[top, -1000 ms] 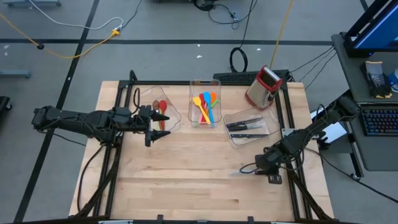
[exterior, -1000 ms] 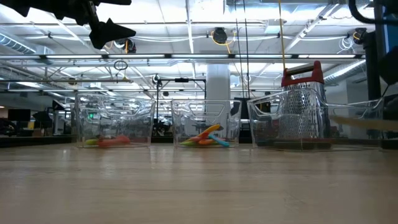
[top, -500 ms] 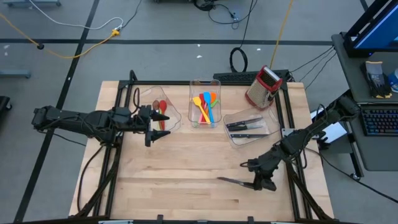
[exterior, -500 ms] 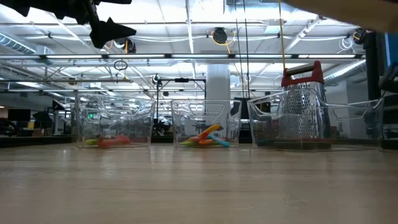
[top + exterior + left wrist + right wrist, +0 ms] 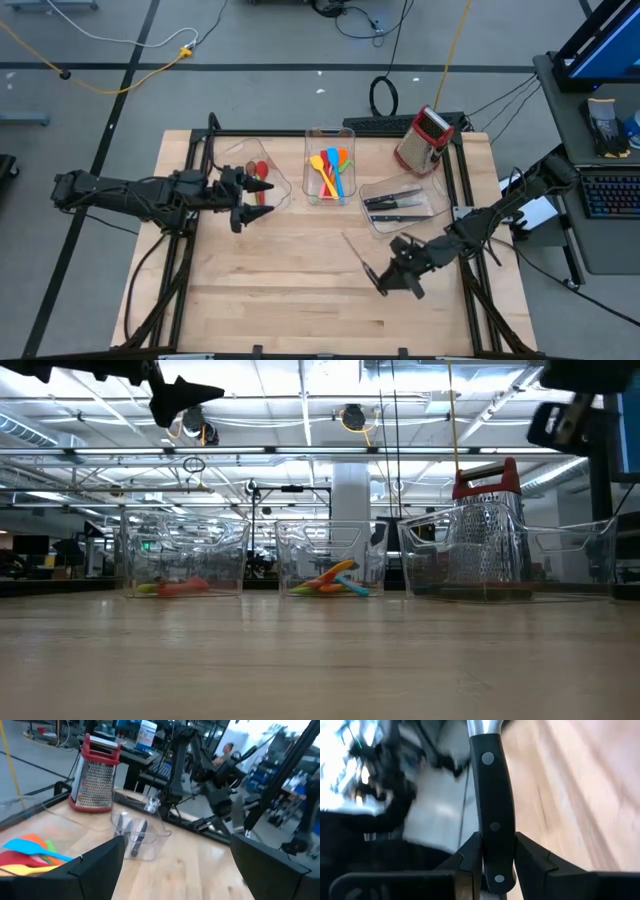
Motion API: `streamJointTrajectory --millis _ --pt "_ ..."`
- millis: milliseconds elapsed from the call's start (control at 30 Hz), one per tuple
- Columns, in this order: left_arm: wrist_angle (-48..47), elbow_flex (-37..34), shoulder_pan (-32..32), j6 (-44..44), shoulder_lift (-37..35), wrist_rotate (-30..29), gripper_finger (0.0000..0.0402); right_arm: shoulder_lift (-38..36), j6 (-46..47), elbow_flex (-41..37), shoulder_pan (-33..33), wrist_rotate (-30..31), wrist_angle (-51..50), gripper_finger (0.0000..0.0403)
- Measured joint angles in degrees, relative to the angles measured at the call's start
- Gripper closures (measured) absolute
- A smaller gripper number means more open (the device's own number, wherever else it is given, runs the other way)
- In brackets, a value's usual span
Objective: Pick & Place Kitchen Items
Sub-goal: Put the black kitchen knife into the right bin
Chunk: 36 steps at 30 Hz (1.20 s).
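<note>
High view shows the right gripper (image 5: 385, 279), lower right of centre, clamped on a black-handled knife (image 5: 358, 256) in mid-carry, so the next move is probably lowering it into the knife bin (image 5: 432, 215) above; the left gripper (image 5: 252, 202) waits spread wide at left.

wooden table (image 5: 290, 290), three clear bins (image 5: 325, 180), grater (image 5: 424, 142)

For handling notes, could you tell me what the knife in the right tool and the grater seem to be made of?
Knife: smooth black handle with three metal rivets, plastic or dark wood, and a shiny steel-looking bolster. It is clamped in the right tool. Grater: perforated bright metal body, glossy red top, probably plastic.
</note>
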Motion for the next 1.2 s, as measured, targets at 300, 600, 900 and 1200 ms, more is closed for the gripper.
streamJointTrajectory --millis 300,600,900,1200 --pt "5.2 0.0 -0.3 -6.9 1.6 0.4 0.0036 0.0 -5.6 0.0 -1.7 15.8 7.9 0.0326" --pt "17.6 0.1 -3.1 -14.1 11.1 0.6 0.0036 0.0 -14.1 0.0 -8.1 19.6 7.8 0.0326" --pt "29.3 2.8 -4.1 -16.4 21.8 0.5 0.0036 0.0 -19.8 0.0 -15.7 19.5 7.8 0.0326" --pt "28.5 14.3 -3.5 -16.1 33.7 -2.7 0.0036 0.0 -19.8 0.0 -20.0 19.3 7.8 0.0326"
